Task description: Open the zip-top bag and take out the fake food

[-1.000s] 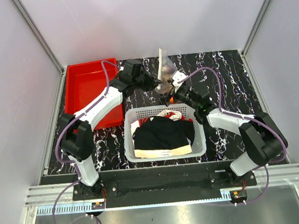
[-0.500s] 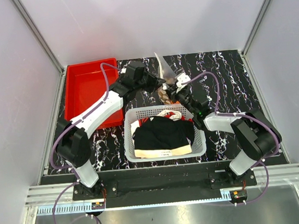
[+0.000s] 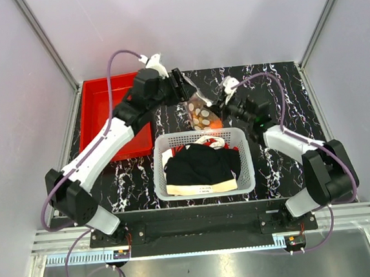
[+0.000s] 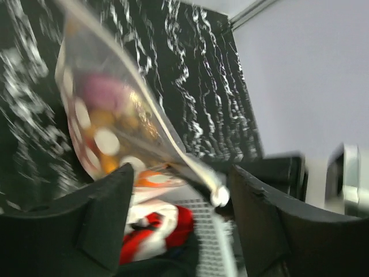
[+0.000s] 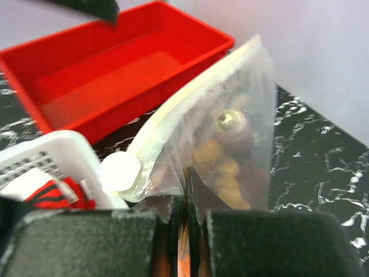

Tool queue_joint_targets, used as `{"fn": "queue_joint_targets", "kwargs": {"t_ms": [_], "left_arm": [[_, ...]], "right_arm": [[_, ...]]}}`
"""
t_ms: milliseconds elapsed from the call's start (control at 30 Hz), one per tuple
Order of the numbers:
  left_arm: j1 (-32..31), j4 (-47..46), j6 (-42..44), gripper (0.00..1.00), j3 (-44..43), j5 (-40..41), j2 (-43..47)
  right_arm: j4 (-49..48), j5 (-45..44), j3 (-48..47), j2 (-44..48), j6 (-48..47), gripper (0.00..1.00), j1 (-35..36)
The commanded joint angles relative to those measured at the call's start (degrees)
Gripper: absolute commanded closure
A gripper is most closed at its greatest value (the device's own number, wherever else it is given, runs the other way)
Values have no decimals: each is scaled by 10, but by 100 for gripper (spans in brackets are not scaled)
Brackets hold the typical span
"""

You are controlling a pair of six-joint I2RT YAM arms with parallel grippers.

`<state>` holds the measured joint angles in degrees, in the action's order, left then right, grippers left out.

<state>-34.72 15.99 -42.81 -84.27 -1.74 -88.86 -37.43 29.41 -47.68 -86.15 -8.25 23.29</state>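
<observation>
The zip-top bag [image 3: 202,111] hangs tilted just behind the basket, clear and crinkly. Through its plastic I see the fake food [image 3: 202,115]: pale discs, a pink piece [image 4: 101,92], tan balls [image 5: 222,167] and a dark purple piece [image 5: 236,128]. My right gripper [image 3: 222,107] is shut on the bag's zip-end corner [image 5: 187,179], beside the white zip slider [image 5: 120,172]. My left gripper [image 3: 182,87] stands open up and to the left of the bag. In the left wrist view the zip strip and slider [image 4: 219,196] pass between its spread fingers [image 4: 181,173] without being clamped.
A red bin [image 3: 105,113] sits at the back left, with nothing in it. A white mesh basket [image 3: 198,135] holding black and white clothes [image 3: 200,166] stands just in front of the bag. Grey walls close in the black marbled table [image 3: 284,91].
My left gripper has opened, let go of the bag and swung up toward the back left. My right gripper has shut on the bag, which has dropped from upright to tilted.
</observation>
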Motion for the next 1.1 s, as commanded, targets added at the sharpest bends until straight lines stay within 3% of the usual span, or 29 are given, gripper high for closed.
{"fn": "queue_joint_targets", "kwargs": {"t_ms": [0, 133, 333, 533, 800, 867, 900, 933, 1000, 1033, 1067], "left_arm": [[10, 53, 298, 31, -76, -90, 23], [11, 101, 519, 35, -93, -162, 19], [5, 89, 719, 39, -70, -203, 20], [-2, 96, 773, 36, -104, -235, -27], [-4, 159, 773, 38, -165, -297, -104], [-3, 159, 770, 48, -165, -286, -111], [-3, 158, 770, 56, -166, -280, -117], [-3, 158, 764, 71, -173, -270, -121], [-1, 157, 750, 83, -181, -249, -132], [3, 157, 743, 89, -186, -246, -134], [4, 158, 733, 98, -194, -244, -137]], "right_arm": [[89, 203, -81, 6, 50, 100, -46], [123, 301, -128, -21, 75, 100, -88], [224, 377, -216, -81, 71, 100, -97], [249, 398, -234, -106, 67, 100, -97], [266, 407, -248, -119, 67, 100, -98], [273, 408, -250, -118, 66, 100, -97], [274, 410, -252, -118, 66, 100, -97], [275, 408, -252, -118, 67, 100, -97], [279, 397, -250, -113, 68, 97, -98], [283, 391, -250, -111, 71, 93, -96], [292, 380, -247, -107, 72, 74, -97]]}}
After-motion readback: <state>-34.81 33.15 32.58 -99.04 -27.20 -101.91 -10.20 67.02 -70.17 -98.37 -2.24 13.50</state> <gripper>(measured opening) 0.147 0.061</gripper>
